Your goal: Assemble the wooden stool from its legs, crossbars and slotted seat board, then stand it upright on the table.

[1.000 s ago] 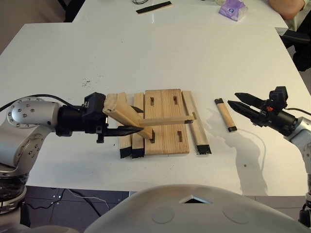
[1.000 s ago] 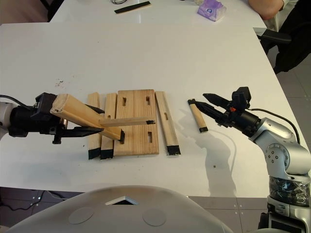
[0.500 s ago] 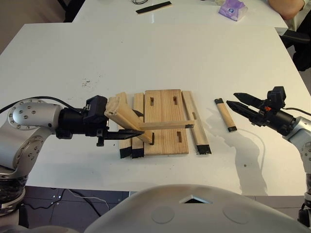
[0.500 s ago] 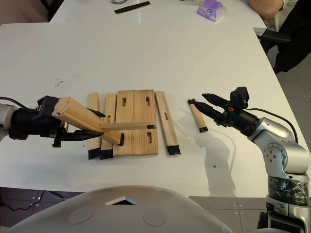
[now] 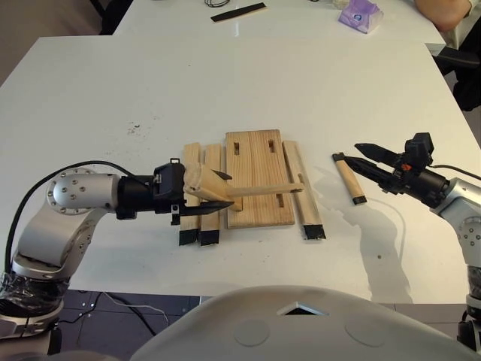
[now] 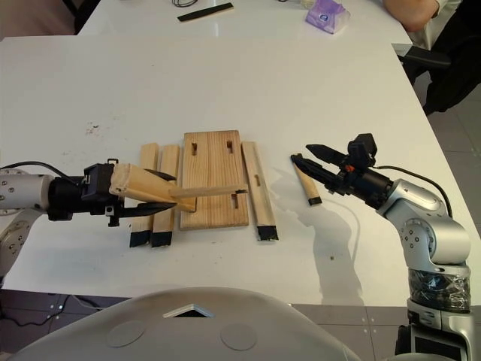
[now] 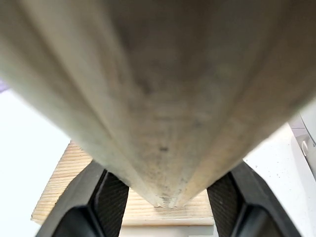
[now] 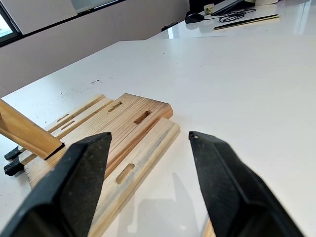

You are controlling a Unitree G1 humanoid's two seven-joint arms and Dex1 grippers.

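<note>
I am reading no legible text, number, label or sign in any view. The purple packet (image 5: 359, 13) at the upper right of the frame is lying too far off for me to tell any print on it. The seat board (image 5: 258, 177) at centre frame is showing me plain wood grain.

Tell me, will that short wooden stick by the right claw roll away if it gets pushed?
Probably not: the short stick looks flat-sided, so it should slide, not roll. It looks like solid wood, so likely stiff. Being small, it is probably light.
</note>
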